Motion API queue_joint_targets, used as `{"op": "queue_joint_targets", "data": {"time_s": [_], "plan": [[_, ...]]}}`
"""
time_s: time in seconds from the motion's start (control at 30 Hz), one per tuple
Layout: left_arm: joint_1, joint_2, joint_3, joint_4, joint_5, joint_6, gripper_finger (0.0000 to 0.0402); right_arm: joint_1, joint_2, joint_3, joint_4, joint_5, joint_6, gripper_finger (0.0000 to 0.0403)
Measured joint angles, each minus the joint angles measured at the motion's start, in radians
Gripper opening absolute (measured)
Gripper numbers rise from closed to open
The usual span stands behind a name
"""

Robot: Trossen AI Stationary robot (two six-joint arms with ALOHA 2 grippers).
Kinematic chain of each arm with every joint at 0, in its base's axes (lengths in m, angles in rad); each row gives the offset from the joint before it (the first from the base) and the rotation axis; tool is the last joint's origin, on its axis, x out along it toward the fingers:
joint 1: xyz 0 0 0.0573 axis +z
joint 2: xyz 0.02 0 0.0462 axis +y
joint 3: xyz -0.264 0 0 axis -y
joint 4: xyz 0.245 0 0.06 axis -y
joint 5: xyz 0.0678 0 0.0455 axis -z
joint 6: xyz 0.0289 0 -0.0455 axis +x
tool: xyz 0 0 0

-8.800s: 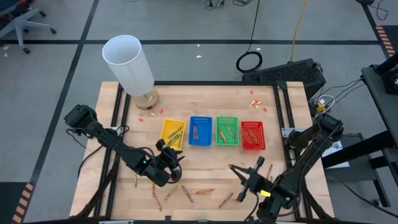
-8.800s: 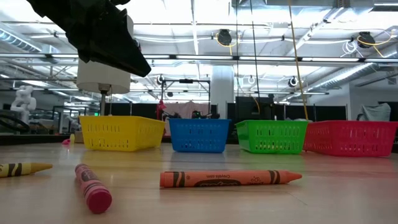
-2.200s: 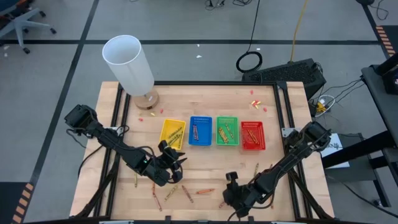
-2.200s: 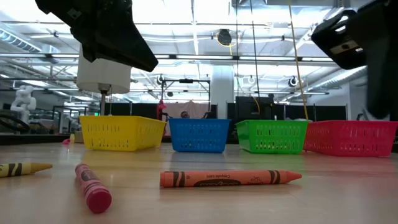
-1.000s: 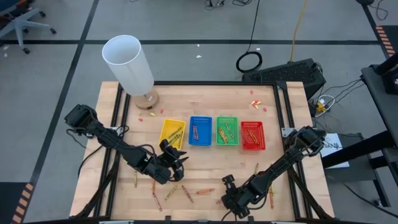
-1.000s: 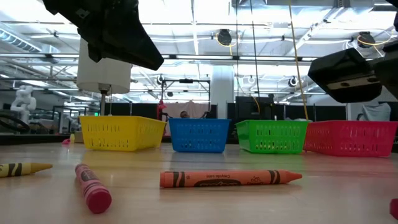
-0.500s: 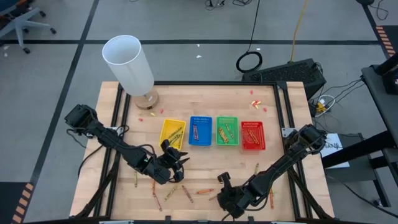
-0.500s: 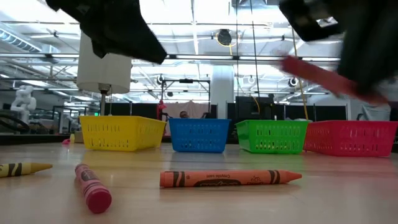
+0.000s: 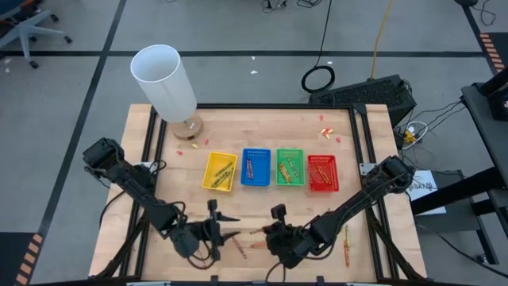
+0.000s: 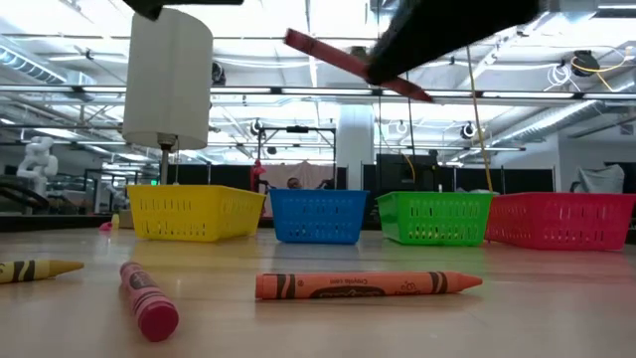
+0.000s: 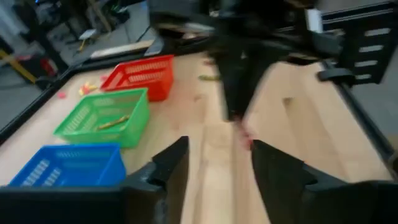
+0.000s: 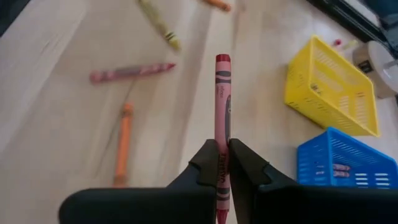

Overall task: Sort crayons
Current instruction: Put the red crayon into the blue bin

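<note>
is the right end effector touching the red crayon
Touching. The right wrist view shows the right end effector shut on the red crayon, both fingers pressed against its sides.

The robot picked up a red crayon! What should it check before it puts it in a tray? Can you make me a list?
1. Right pincer shut tight on the red crayon: ok.
2. Crayon lifted off the table: ok, the low view shows it in the air.
3. Red tray in its place, last in the row: ok.
4. Room left in the red tray: ok, a few crayons inside, floor still showing.
5. Left pincer out of the way: not ok, it sits close to the right arm, open and empty.
6. Crayon straight in the grip: ok in the right wrist view.
</note>
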Motion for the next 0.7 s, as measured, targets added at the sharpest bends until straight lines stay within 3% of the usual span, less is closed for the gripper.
{"op": "queue_joint_targets", "data": {"time_s": [0.13,0.27,0.53,0.7], "plan": [[-0.001,0.035,0.000,0.030,-0.002,0.077,0.0224,-0.031,0.000,0.001,0.043,0.001,0.005,0.0002],[0.010,0.067,0.000,0.060,-0.003,0.102,0.0247,-0.056,0.000,0.001,0.086,0.000,0.014,0.0002],[0.013,0.101,0.000,0.081,-0.022,0.084,0.0246,-0.076,0.000,0.001,0.117,-0.004,0.017,0.0002],[0.035,0.111,0.000,0.106,-0.020,0.081,0.0220,-0.081,0.000,0.001,0.140,-0.004,0.009,0.0002]]}}
